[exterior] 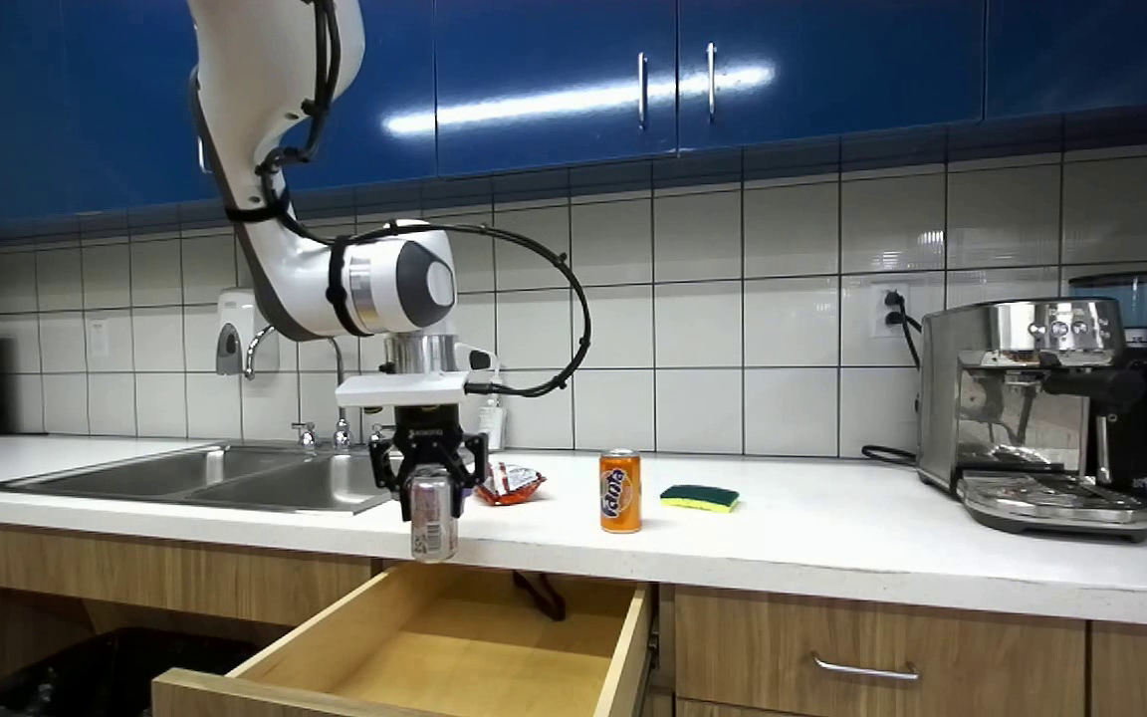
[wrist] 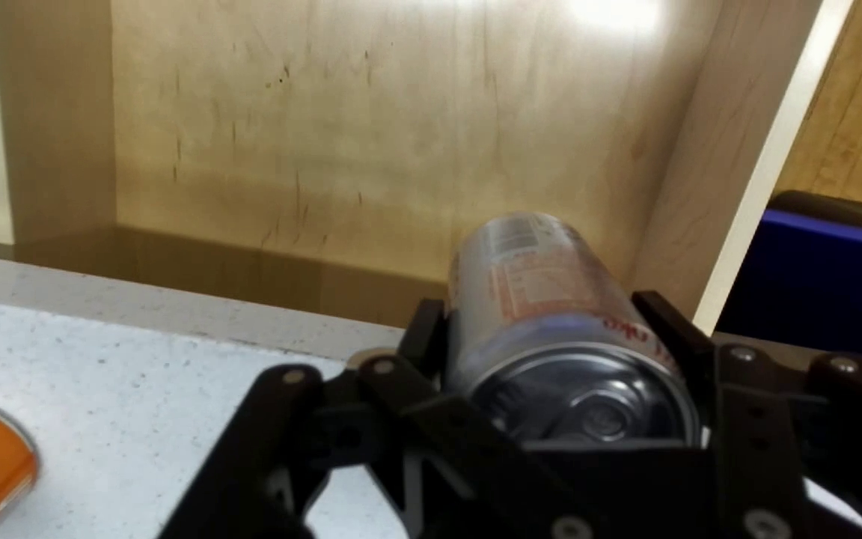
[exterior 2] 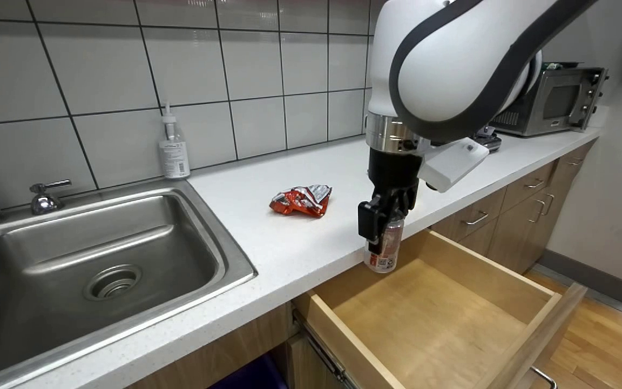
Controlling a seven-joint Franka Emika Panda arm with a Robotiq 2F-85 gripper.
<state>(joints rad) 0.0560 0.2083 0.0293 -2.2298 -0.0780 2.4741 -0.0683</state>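
My gripper is shut on a silver soda can with red lettering, one finger on each side. The can is upright with its lid toward the wrist; in the wrist view the can points down over the pulled-out wooden drawer. Its lower end hangs just in front of the counter edge, above the back part of the drawer, toward the sink side. An orange Fanta can stands on the counter, apart from the gripper.
On the white counter lie a crumpled red snack bag and a green-yellow sponge. A steel sink and soap bottle are at one side, an espresso machine at the other. A dark strap-like item shows at the drawer's back.
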